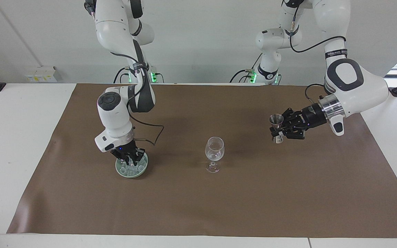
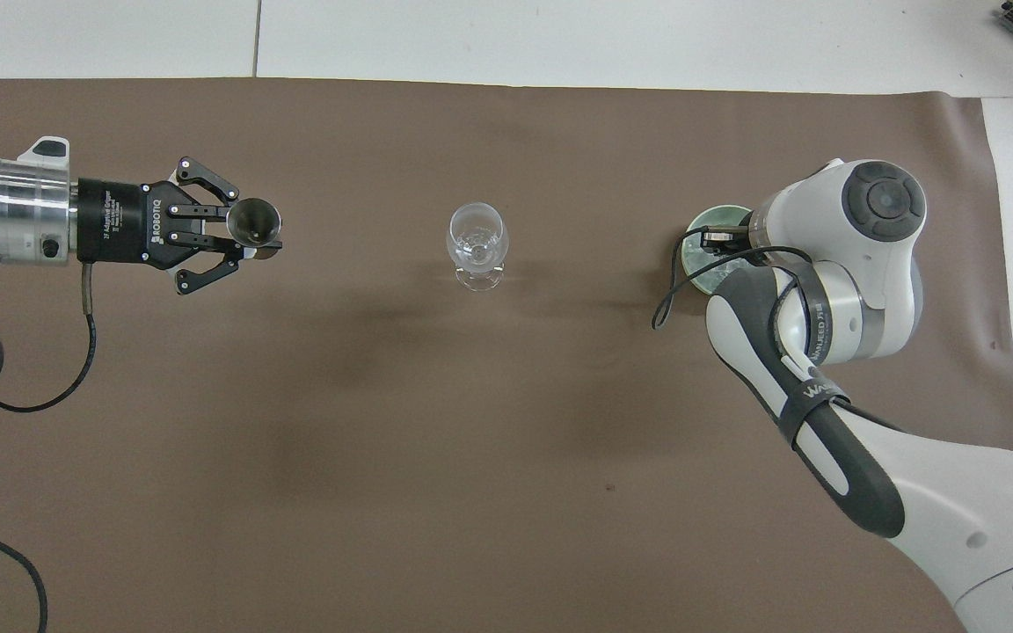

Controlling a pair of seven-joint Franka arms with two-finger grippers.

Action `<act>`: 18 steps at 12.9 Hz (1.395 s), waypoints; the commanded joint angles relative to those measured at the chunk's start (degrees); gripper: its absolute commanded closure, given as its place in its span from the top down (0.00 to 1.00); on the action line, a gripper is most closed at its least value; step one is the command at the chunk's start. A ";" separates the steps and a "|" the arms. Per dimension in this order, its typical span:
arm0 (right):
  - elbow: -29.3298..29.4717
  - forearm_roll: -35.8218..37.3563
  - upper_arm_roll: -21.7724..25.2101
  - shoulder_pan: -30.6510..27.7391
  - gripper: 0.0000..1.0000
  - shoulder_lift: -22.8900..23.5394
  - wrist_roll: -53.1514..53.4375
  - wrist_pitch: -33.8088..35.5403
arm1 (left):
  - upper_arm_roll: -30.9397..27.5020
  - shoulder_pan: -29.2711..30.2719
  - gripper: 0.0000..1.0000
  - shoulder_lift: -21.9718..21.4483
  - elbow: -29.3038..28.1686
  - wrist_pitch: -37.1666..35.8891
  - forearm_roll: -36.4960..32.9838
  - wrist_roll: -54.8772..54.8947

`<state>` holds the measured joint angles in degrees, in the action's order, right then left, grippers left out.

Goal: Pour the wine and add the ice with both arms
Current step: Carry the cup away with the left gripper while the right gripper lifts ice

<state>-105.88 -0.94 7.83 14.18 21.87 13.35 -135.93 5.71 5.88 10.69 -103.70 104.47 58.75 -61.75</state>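
Left claw [image 1: 277, 130], over brown paper mat [image 1: 288, 193], grips a steel hourglass-shaped jigger [image 1: 276, 128]. Right claw [image 1: 130, 162], closing, dips among glassy ice cubes [image 1: 129, 168] in a round green dish [image 1: 140, 172] beside the stemmed glass [image 1: 214, 148].

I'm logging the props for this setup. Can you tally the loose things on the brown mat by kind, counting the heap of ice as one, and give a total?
Wine glass: 1
Metal jigger, in the left gripper: 1
Green dish: 1
Heap of ice, in the dish under the right gripper: 1
Total: 4
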 commanded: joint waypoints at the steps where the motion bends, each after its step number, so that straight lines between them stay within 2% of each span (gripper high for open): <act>1: -0.11 0.06 -0.01 0.06 0.22 0.01 0.19 0.76 | -1.58 0.45 0.00 -1.02 -0.62 -3.66 2.25 0.49; 3: 0.06 0.06 -0.01 -0.03 0.22 0.01 0.10 0.76 | -2.71 0.54 0.00 -0.50 -0.89 -5.32 4.08 0.84; 5: 0.50 0.15 -0.01 -0.12 0.16 0.01 -0.08 1.46 | -4.30 0.63 0.00 1.08 -1.33 -7.08 7.07 1.02; 9: 2.34 0.50 0.08 -0.56 0.08 -0.07 -1.66 4.61 | -7.28 0.63 0.00 1.44 -3.26 -7.70 7.96 0.76; 12: 3.22 0.76 0.08 -0.82 0.06 -0.42 -2.27 5.94 | -8.52 0.98 0.00 2.67 -3.35 -6.74 7.88 0.84; 14: 5.50 0.76 0.08 -0.91 0.04 -0.42 -2.36 8.21 | -8.52 0.98 0.00 3.11 -3.61 -3.59 7.96 0.85; 18: 9.55 -0.29 -0.01 -0.56 0.00 -0.60 -1.58 13.14 | -10.54 1.68 0.00 3.55 -3.88 -3.05 7.96 0.76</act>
<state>-98.26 -0.91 8.22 13.89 21.42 12.02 -125.22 -3.96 6.94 14.59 -106.72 100.64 65.23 -61.58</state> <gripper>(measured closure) 0.771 0.784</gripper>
